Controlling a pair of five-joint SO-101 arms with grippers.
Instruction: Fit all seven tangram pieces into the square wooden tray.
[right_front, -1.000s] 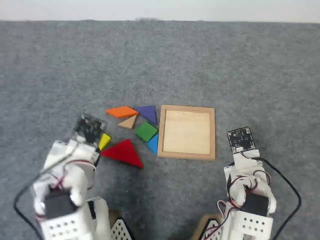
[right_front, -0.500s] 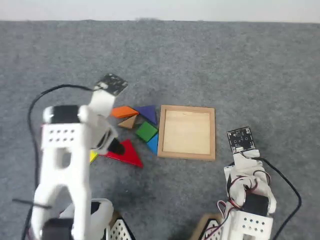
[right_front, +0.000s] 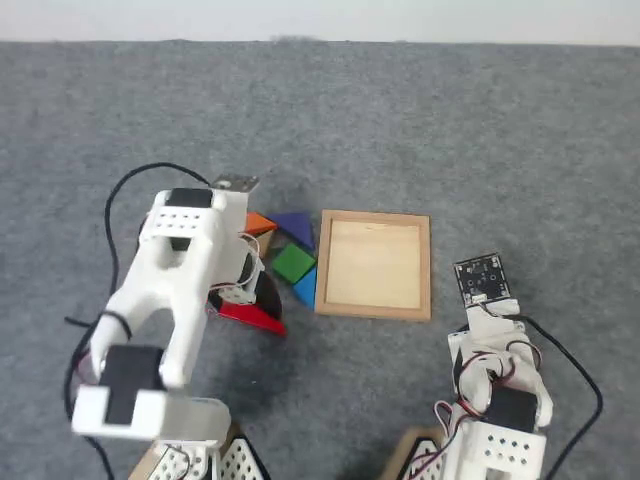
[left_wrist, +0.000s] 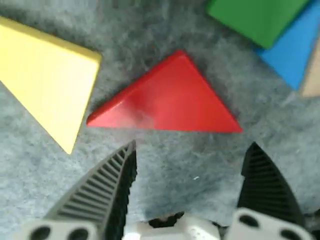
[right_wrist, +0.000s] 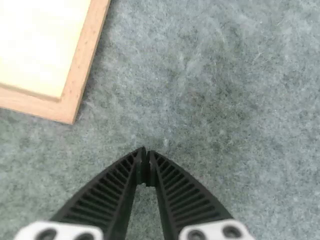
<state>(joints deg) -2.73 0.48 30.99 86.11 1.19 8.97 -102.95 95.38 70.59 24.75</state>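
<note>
From above, the left arm (right_front: 185, 270) is stretching out over the cluster of coloured pieces on the grey mat (right_front: 500, 130). It is covering part of the red triangle (right_front: 252, 314) and most of the orange piece (right_front: 262, 222). The tray (right_front: 424, 265) is lying flat near the middle of the mat with nothing inside it. The blue piece (right_front: 306, 287) is sitting just beside the tray's left rim, the green piece (right_front: 292, 262) is lying against the blue one, and the purple piece (right_front: 297, 226) is lying just beyond the green one. The right arm (right_front: 495, 390) is sitting folded near the front edge, close to the tray's near right corner.

In the left wrist view, the left claw (left_wrist: 192, 150) is hanging wide open just above the mat and gripping nothing. The red triangle (left_wrist: 170, 100) is lying flat just ahead of its fingertips, with its long edge facing them and a strip of mat between. The yellow triangle (left_wrist: 45, 85) is lying beside the red one, their corners almost meeting. The green piece (left_wrist: 255, 17) and the blue piece (left_wrist: 297, 47) are lying farther off, side by side.

In the right wrist view, the right claw (right_wrist: 145, 155) is pointing down at bare mat with its fingers pressed together and nothing between them. One corner of the tray (right_wrist: 80, 70) is lying near it, clear of the fingertips.
</note>
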